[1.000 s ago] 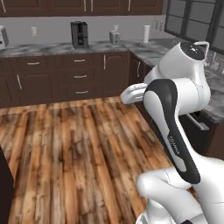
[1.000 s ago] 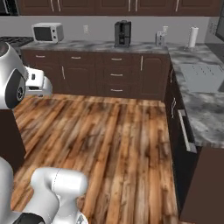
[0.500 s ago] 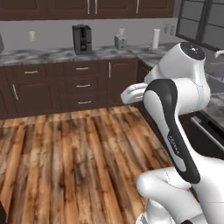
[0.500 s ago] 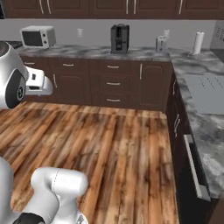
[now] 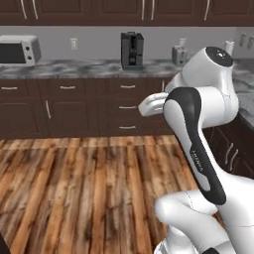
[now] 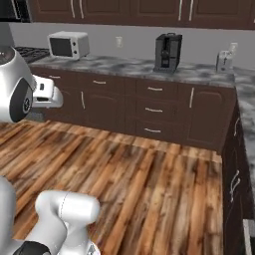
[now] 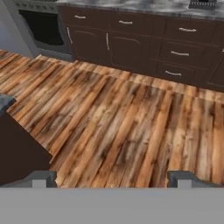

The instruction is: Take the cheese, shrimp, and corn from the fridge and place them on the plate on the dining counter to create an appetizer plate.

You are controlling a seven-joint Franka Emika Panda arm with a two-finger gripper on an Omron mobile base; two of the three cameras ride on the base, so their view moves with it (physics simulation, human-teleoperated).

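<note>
Gripper [image 7: 112, 178] spread wide, nothing btwn tips, hangs over bare wood floor [image 7: 122, 118]. Arm folded up close to base, hand tucked in. Far side: dark drawer-front cabinets [image 6: 154, 107] under marbled counter [image 6: 124, 65], w/ microwave [image 6: 68, 45] far left, coffee machine [image 6: 167, 52] mid, toaster [image 6: 225, 61] far right. Oven front [image 7: 43, 28] far left in hand view. Fridge, plate, cheese, shrimp, corn: location can't be told from these views. Judgement: transit step, base must find fridge first. Keep arm tucked while driving, jaws apart, stop square to fridge door w/ room to swing it.
</note>
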